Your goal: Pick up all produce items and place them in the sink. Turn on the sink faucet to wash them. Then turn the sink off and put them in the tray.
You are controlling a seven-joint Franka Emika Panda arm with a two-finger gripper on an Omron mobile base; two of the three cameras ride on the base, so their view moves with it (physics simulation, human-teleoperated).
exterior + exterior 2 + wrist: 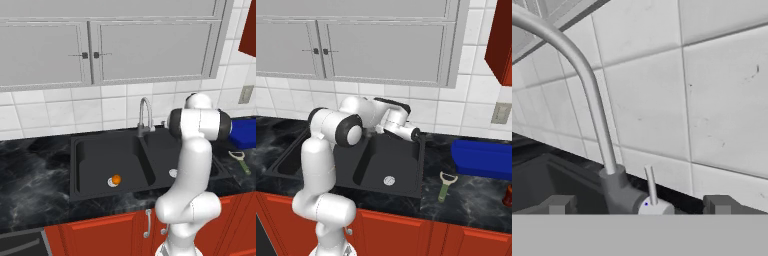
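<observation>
The small round orange fruit [116, 179] lies on the drain of the left basin of the black sink [80, 165]. The silver gooseneck faucet [145, 112] rises behind the divider between the basins. In the hand view my gripper [639, 205] is open and close to the faucet [587, 85]. Its two fingertips [559, 205] stand on either side of the dark base and the thin upright lever [651, 184], touching neither. From the right, the gripper [417, 134] hovers over the sink's [406, 187] back rim. The blue tray [483, 159] sits on the counter to the right.
A green-handled peeler [445, 186] lies on the dark marble counter between the sink and the tray. White tiled wall stands just behind the faucet, grey cabinets [100, 50] hang above. A red object [508, 195] stands at the counter's far right.
</observation>
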